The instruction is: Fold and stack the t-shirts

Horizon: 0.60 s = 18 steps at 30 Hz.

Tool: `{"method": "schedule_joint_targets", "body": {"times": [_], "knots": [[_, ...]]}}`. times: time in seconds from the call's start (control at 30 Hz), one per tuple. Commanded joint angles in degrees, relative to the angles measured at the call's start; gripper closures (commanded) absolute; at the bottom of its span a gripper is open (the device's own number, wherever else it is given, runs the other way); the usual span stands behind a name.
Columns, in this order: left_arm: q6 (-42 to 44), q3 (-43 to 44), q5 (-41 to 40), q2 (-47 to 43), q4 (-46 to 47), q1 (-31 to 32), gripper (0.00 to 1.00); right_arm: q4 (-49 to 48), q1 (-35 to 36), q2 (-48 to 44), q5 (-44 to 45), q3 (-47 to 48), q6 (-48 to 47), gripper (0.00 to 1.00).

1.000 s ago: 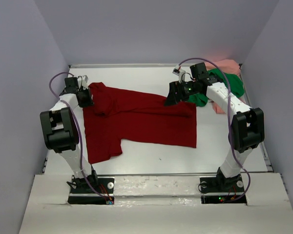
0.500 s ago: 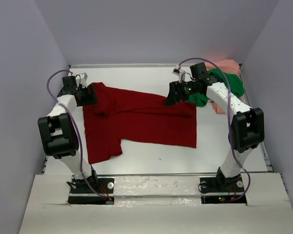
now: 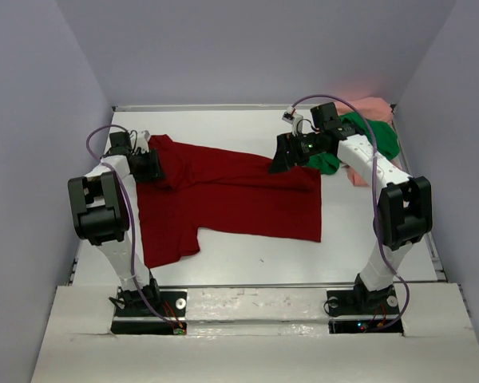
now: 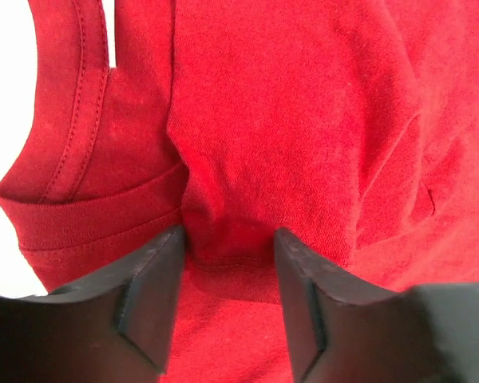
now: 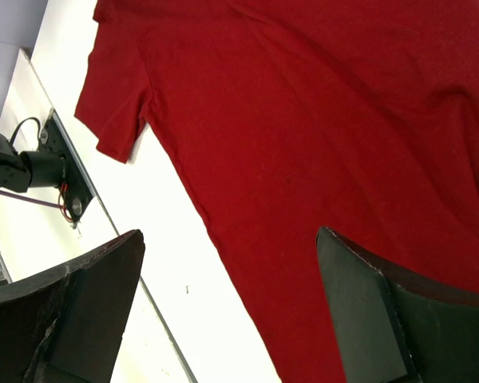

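Note:
The dark red t-shirt [image 3: 231,195] lies spread across the table's middle, one sleeve toward the front left. My left gripper [image 3: 152,166] sits low on its far left corner. In the left wrist view the gripper [image 4: 227,239] is open, its fingers straddling a raised, hemmed fold of the red cloth [image 4: 303,104]. My right gripper [image 3: 278,162] hovers over the shirt's far right corner. In the right wrist view it [image 5: 230,235] stands wide open with nothing between its fingers, the red shirt [image 5: 319,120] below. The green t-shirt [image 3: 375,136] and the pink t-shirt [image 3: 375,105] lie bunched at the back right.
White table [image 3: 247,255] with grey walls on three sides. A raised rail runs along the front edge [image 3: 255,285] by the arm bases. The right arm's upper link crosses over the green and pink heap.
My left gripper went from shut to open, then narrowed a little, and shifted slightly right and nearer onto the shirt's corner. The right arm and the shirts have not moved.

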<state>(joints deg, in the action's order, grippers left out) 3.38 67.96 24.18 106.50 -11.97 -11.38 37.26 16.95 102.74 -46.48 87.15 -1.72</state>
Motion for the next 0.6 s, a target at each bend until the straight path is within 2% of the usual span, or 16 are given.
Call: {"method": "schedule_joint_targets", "body": {"times": [0.0, 0.07, 0.2, 0.27, 0.37, 0.57], "knots": [[-0.6, 1.0, 2.0, -0.9, 1.2, -0.4, 0.44, -1.5, 0.3, -2.1, -0.2, 0.3, -0.5, 0.07], [-0.6, 0.8, 1.9, -0.8, 1.5, -0.4, 0.51, -1.5, 0.3, -2.1, -0.1, 0.5, -0.4, 0.07], [-0.9, 0.2, 0.7, -0.7, 1.9, -0.3, 0.84, -1.5, 0.3, -2.2, -0.1, 0.3, -0.5, 0.07], [-1.1, 0.0, -1.0, -1.2, 2.0, -0.3, 0.95, -1.5, 0.3, -2.2, 0.0, 0.2, -0.5, 0.07], [-1.4, -0.4, -3.9, -2.3, 1.9, -0.4, 1.0, -1.5, 0.3, -2.2, 0.0, 0.2, -0.5, 0.07], [-1.7, -1.4, -8.5, -5.7, 1.3, -0.9, 1.0, -1.5, 0.3, -1.9, -0.4, 0.3, -0.4, 0.07]]}}
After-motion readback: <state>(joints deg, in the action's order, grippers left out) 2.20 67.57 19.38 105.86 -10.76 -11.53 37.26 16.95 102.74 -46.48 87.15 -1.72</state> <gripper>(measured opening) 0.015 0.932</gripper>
